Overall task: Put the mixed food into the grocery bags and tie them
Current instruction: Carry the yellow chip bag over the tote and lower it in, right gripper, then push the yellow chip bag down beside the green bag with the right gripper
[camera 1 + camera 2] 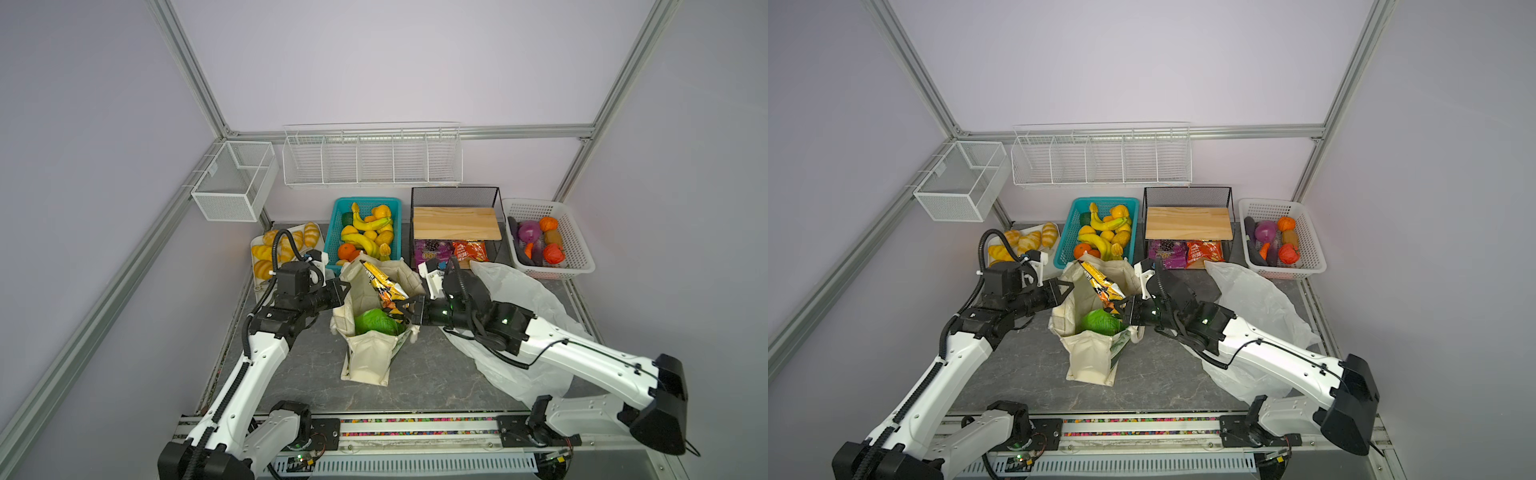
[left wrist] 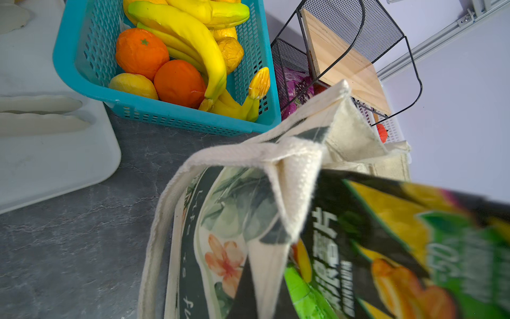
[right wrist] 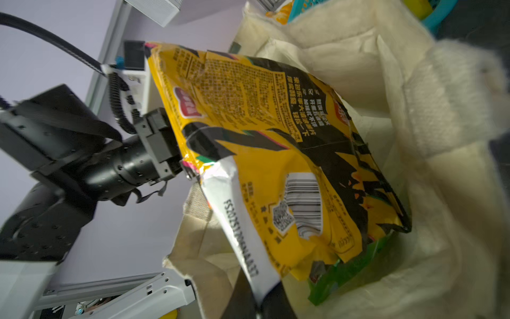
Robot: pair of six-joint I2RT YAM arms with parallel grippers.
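Cream canvas tote (image 1: pixel 368 361) stands mid-way across the grey counter (image 1: pixel 415 374), mouth open — the left gripper (image 1: pixel 343 291) has its jaws clamped on the rim facing the left edge. The right gripper (image 1: pixel 402 311) has its jaws pinched on the crinkly black-and-yellow zigzag snack bag (image 1: pixel 380 282), which sits half inside the tote above the bright green snack bag (image 1: pixel 376 324). Bare surface reaches the front edge, and a translucent white plastic carrier bag (image 1: pixel 519 299) sprawls toward the right edge.

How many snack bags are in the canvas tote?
2: yellow snack bag sticking out of the tote, green snack bag low inside. More may hide underneath.
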